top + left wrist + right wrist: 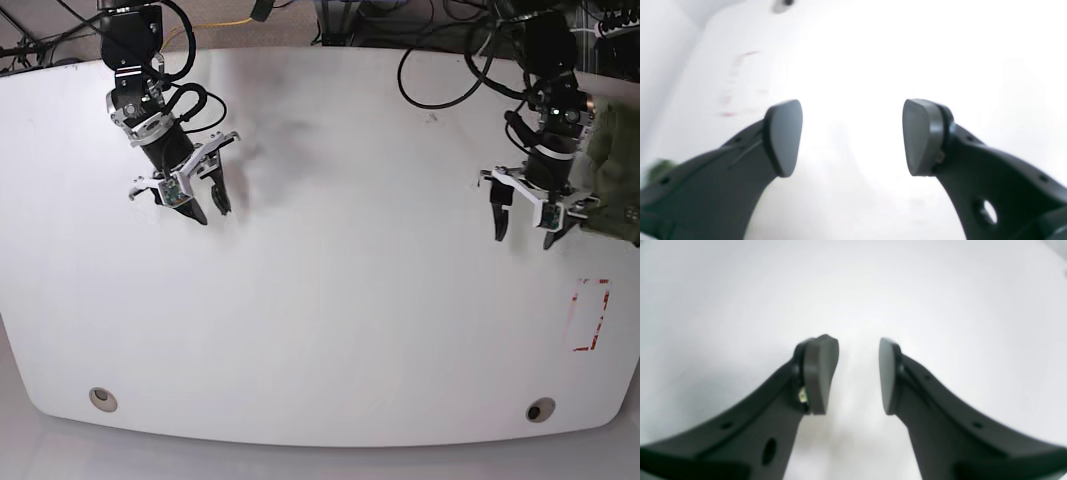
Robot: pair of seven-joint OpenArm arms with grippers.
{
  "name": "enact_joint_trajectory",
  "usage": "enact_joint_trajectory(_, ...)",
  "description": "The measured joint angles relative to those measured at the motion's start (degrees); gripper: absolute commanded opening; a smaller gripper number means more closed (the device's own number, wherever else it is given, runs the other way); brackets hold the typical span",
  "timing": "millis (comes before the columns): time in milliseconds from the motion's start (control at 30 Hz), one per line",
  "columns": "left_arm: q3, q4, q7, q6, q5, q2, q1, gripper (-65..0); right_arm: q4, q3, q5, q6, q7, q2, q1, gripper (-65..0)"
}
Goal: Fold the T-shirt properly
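Over the bare table point(320, 330), the right gripper point(200, 195) hangs with jaws parted and empty. The left gripper point(527, 220) gapes wider, also empty. The shirt point(612, 170) lies bunched at the table's far right edge, just beside the left gripper; soft, light and limp, it is likely best pinched at a hem or shoulder edge.

White surface point(330, 300), rounded corners. Olive T-shirt point(612, 170) bunched at right edge in base view. Red dashed rectangle point(589, 314) marked near that edge. Two round holes along near edge point(101, 398).
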Motion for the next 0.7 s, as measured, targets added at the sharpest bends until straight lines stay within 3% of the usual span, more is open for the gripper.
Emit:
enact_joint_trajectory(133,3.58,-0.15,-8.61,5.31,-0.17,2.6,6.75,-21.7,-3.23,5.57,-2.05,-0.46,7.69,-2.45,-3.43,-42.5)
enact_joint_trajectory(200,5.14,0.44,-9.09,7.61,0.04,3.23,10.78,-21.7,-3.21,6.58,-1.73,-0.33,8.09,-2.43,-6.16,-42.5)
enact_joint_trajectory(333,6.69,5.35,-8.9,7.65,-0.02,4.92,19.93,-21.7,-1.84,7.69,1.88,0.11,7.89,-2.4,-13.49,-42.5)
enact_joint_trajectory(533,7.8,13.84,-9.84,8.02,-0.2,10.97,37.27,-21.7,3.19,10.88,6.45,-0.92,7.34,-1.86,-27.15,-42.5)
enact_joint_trajectory(700,11.28,12.83,-9.38,7.65,-0.09,11.23,48.3,-21.8,8.46,12.17,10.36,-0.46,9.4,-2.36,-37.99,-42.6)
